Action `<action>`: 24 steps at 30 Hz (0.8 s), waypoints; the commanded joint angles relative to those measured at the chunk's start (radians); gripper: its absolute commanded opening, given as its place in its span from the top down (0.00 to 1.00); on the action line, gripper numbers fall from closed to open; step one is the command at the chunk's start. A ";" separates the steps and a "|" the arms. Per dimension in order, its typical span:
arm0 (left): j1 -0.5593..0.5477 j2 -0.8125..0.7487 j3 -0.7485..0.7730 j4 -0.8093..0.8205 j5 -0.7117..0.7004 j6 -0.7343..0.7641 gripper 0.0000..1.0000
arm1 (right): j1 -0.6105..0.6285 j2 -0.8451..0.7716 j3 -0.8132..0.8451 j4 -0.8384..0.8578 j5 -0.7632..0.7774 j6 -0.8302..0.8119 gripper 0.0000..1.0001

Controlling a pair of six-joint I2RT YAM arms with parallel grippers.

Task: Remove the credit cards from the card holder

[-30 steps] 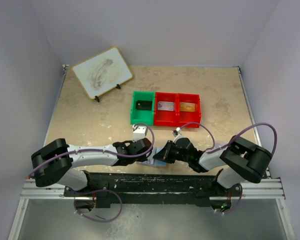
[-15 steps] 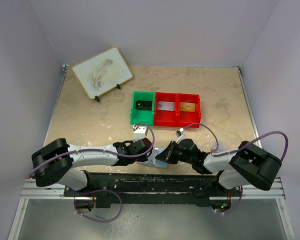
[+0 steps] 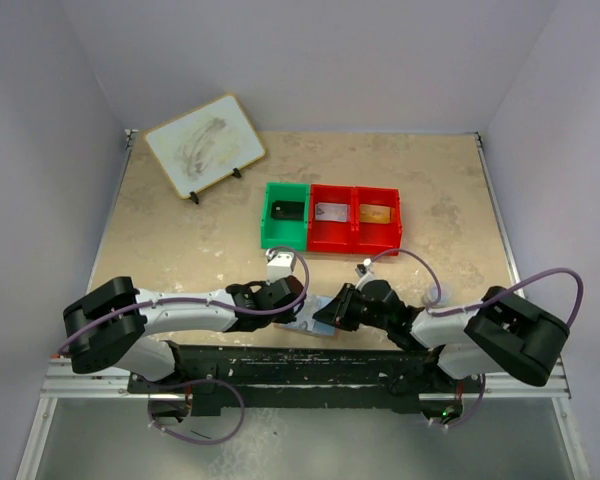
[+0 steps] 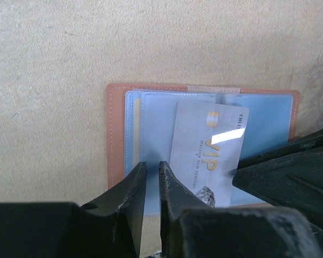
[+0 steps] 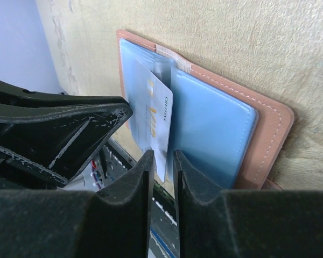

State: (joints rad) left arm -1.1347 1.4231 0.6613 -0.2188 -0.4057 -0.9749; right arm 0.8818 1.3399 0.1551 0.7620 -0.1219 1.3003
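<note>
The jaws of the right gripper point(image 5: 162, 157) stand narrow, and the near end of a card point(image 5: 157, 121) reaches into the gap between them. Whether they pinch it or only flank it cannot be told. The jaws of the left gripper point(image 4: 152, 167) are a sliver apart over the near edge of the holder point(image 4: 117, 134), with pale blue showing through the slit. Whether they nip that edge cannot be told either.

The card is pale grey and reads "VIP" in large letters, with a gold chip above them. A fine line of print beside the letters is too small to read.

The card slants out of a pocket near the holder's fold. The holder lies open and flat on the table point(image 3: 180, 240) just ahead of both pairs of jaws, blue panels up, with a tan-pink rim around them. In the left wrist view a right finger touches the card's edge.

Well beyond the jaws stand a green bin point(image 3: 266, 222) and red bins point(image 3: 352, 218), touching side by side. Farther off to the left a board point(image 3: 205, 145) leans on a stand.

Compared with a second ago, the elbow of the right arm point(image 3: 510, 335) lies lower and farther out to the right, and its cable loops wider. The left arm point(image 3: 180, 305), holder and bins sit as before.
</note>
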 commanded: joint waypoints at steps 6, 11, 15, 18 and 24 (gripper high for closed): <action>-0.002 0.007 -0.011 0.009 0.025 0.018 0.88 | -0.009 0.076 0.027 0.092 0.025 0.026 0.75; -0.002 0.004 -0.009 0.003 0.023 0.020 0.88 | -0.014 0.185 0.010 0.273 -0.025 0.058 0.79; -0.002 -0.008 -0.009 -0.009 0.008 0.016 0.88 | -0.017 0.227 -0.027 0.373 -0.027 0.082 0.88; -0.002 -0.022 -0.010 -0.010 0.000 0.022 0.88 | -0.022 0.210 -0.049 0.362 -0.015 0.079 0.93; -0.002 -0.024 -0.001 -0.010 -0.002 0.023 0.88 | -0.029 0.071 -0.041 0.155 0.024 0.034 0.94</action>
State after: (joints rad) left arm -1.1347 1.4204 0.6605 -0.2188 -0.4038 -0.9714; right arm 0.8608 1.4975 0.1169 1.0359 -0.1463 1.3693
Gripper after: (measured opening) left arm 0.124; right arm 0.066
